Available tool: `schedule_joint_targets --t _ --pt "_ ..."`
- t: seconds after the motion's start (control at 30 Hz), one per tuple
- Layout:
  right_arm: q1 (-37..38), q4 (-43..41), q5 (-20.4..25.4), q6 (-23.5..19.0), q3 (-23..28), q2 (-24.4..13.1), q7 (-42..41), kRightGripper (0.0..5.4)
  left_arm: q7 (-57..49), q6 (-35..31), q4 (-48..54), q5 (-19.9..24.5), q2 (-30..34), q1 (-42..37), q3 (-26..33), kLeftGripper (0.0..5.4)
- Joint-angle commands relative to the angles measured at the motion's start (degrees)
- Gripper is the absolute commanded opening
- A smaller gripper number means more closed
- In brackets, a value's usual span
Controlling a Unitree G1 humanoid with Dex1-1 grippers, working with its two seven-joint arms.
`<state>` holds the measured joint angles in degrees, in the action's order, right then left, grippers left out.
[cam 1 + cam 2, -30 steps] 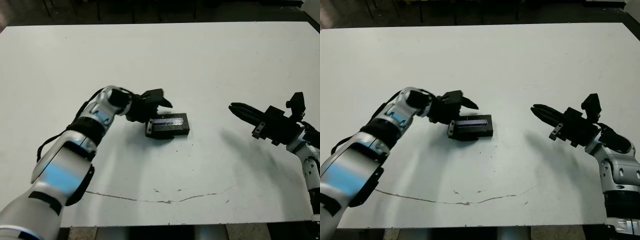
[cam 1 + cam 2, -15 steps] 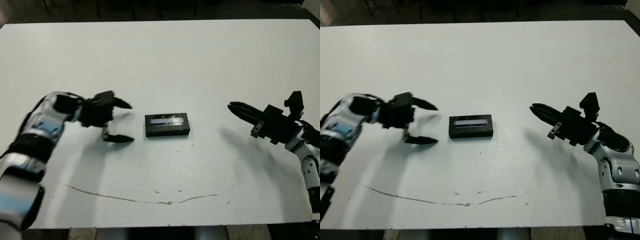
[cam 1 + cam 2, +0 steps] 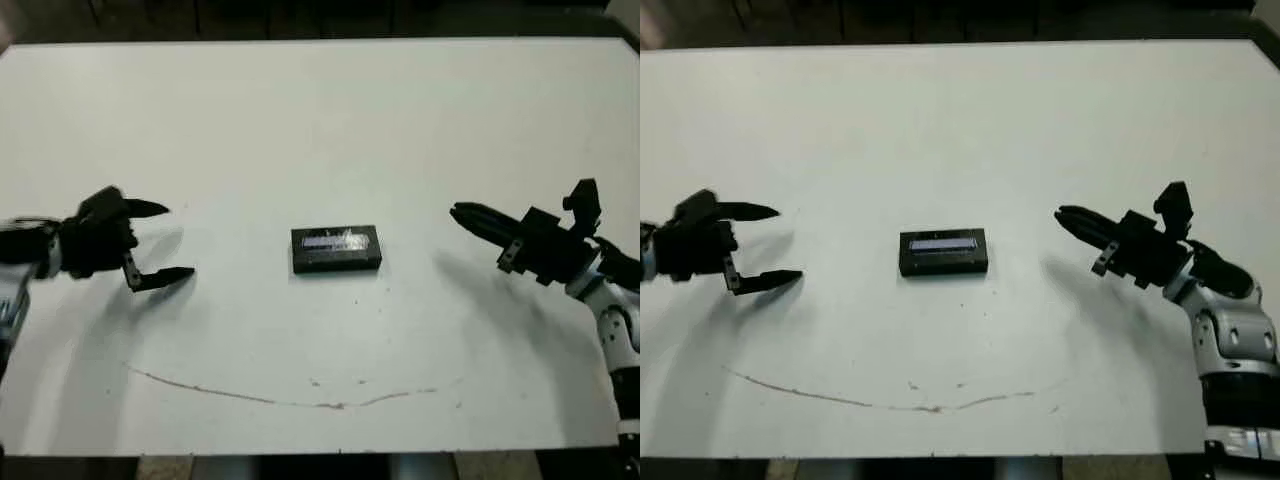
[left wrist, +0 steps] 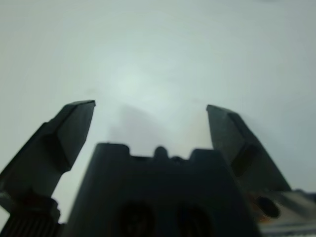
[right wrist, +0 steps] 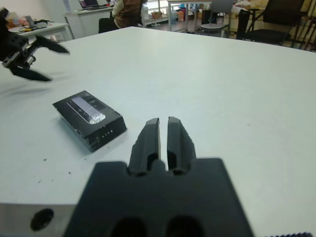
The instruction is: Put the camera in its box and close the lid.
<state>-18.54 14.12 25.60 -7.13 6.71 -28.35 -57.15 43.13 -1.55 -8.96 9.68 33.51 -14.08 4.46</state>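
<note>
The lid [image 3: 336, 240] covers the box [image 3: 337, 262], hiding any camera inside; left gripper [image 3: 160, 243] fingers wide, right gripper [image 3: 462, 213] fingers together, both empty; scuffed white bench [image 3: 320, 130]; chairs beyond

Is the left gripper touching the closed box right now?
No. The left gripper hangs open well off to the side of the box, with bare table between them.

White table [image 3: 320, 120], thin crack [image 3: 290, 398] near front edge. Beyond: desks [image 5: 84, 22], chairs [image 5: 276, 22], seated person [image 5: 129, 11], bright windows.
</note>
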Motion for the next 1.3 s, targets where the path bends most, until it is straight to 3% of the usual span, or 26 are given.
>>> schedule_joint_targets --t 0.03,0.23,0.43,0.63,0.87,1.0,1.3 --pt "0.79 -1.0 -1.22 0.02 -0.35 0.51 1.62 0.0 -13.75 -3.83 14.22 2.24 -10.35 5.89 2.36 4.83" --pt "2.64 -5.29 -2.17 -1.75 -0.57 1.83 7.1 0.0 -23.61 -8.72 29.78 2.62 -20.29 7.96 -2.96 3.72" --pt "5.58 -10.88 -3.19 -3.7 -0.34 6.31 17.65 0.0 -31.15 -19.31 37.02 3.12 -27.88 7.68 -9.96 2.56" --pt "7.94 -14.74 -5.82 -3.56 -1.36 10.19 25.64 0.0 -35.76 -27.84 35.92 1.55 -32.47 5.9 -16.62 1.44" --pt "9.03 -17.15 -6.31 -5.42 -1.74 11.07 28.89 0.0 -39.67 -33.69 29.88 -0.48 -36.95 3.32 -19.65 0.13" --pt "9.15 -17.62 -6.43 -5.62 -1.78 11.01 29.61 0.0 -41.85 -35.59 26.14 -2.48 -39.31 2.38 -21.51 0.02" --pt "9.28 -18.55 -6.66 -5.89 -2.26 11.3 30.84 0.0 -42.05 -30.8 14.99 -4.74 -42.42 3.19 -24.19 0.02"
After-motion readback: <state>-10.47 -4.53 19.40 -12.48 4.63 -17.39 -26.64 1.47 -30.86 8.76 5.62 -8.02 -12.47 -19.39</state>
